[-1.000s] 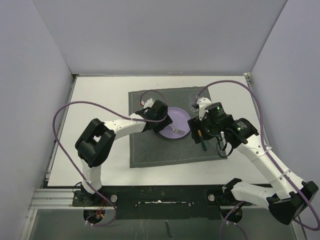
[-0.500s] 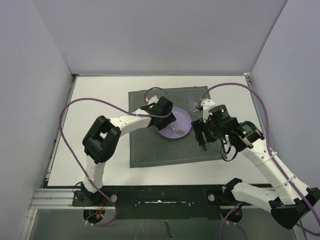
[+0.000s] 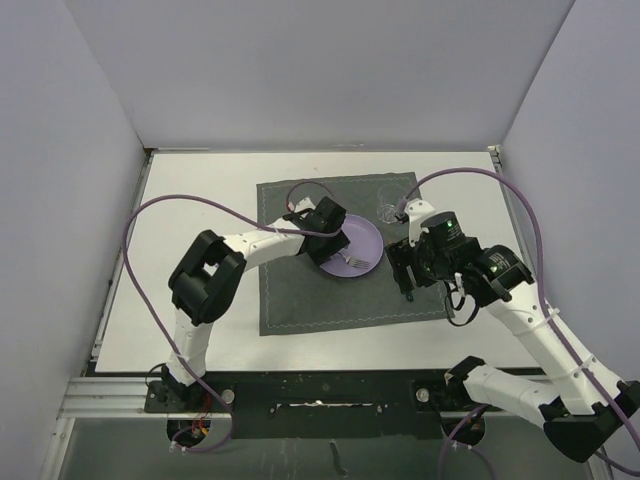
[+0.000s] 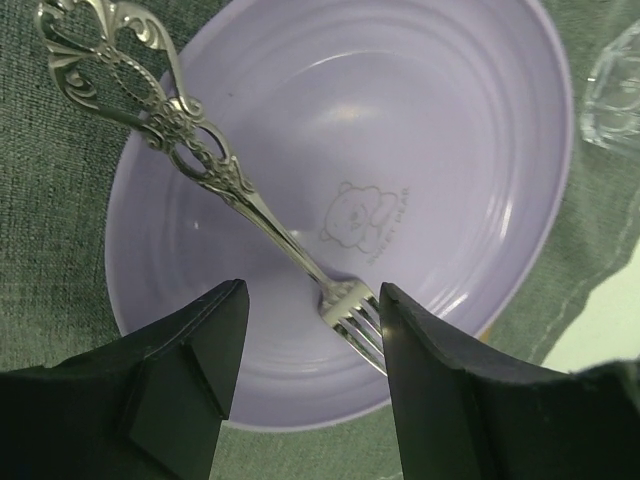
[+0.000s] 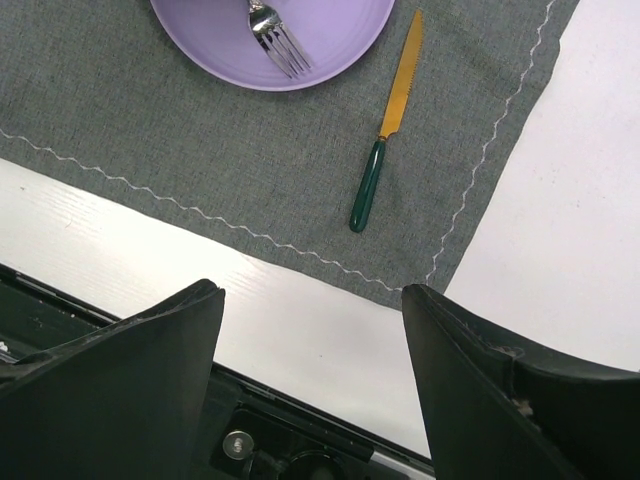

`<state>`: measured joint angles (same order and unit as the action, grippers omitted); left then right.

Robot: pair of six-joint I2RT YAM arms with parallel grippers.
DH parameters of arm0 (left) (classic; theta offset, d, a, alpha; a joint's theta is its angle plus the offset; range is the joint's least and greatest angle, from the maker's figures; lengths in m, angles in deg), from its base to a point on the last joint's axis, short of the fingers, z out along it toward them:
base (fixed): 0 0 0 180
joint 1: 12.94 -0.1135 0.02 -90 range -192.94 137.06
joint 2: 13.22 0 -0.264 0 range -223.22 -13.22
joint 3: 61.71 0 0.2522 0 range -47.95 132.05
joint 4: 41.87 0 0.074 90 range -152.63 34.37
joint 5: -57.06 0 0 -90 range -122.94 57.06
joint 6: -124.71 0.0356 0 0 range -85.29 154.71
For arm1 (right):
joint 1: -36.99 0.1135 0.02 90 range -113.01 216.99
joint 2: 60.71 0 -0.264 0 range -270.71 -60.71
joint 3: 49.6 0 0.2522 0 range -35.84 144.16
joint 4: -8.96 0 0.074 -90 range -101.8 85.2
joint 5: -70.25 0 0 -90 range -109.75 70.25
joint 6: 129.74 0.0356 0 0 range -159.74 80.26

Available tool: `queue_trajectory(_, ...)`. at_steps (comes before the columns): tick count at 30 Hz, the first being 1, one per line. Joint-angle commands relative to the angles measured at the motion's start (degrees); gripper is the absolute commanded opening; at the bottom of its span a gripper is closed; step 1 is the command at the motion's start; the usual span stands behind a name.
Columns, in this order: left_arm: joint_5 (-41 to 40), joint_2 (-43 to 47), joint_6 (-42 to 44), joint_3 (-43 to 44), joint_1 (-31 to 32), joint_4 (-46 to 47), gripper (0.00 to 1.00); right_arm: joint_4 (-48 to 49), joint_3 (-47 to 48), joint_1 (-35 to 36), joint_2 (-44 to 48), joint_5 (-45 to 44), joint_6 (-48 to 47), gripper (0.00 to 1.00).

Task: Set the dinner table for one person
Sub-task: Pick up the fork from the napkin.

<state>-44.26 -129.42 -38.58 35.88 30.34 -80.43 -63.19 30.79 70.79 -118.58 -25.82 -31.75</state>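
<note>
Since prior frame right hand (image 5: 310, 300) hardly moved, still open above knife (image 5: 385, 140); left hand (image 4: 310, 290), released, straddles fork (image 4: 215, 170) in plate (image 4: 450, 150). Next: grasp fork.

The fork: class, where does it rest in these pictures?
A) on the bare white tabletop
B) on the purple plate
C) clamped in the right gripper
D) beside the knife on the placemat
B: the fork rests on the purple plate, with no fingers closed on it, while the knife lies apart on the grey placemat.
</note>
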Motion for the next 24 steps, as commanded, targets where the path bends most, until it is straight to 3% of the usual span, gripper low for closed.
queue_trajectory(1,0.05,-3.38,-1.31,1.65,-0.64,0.22,0.53,-0.15,1.39,0.15,2.07,-1.39,-0.64,0.74)
queue_trajectory(7,0.32,-4.58,-1.6,2.33,-1.34,0.47,0.51,-0.54,1.14,0.19,3.07,-1.71,-0.67,0.74)
queue_trajectory(24,1.03,-6.29,1.02,6.58,-1.63,-1.31,0.21,-0.87,1.66,0.24,3.68,-2.02,-0.96,0.74)
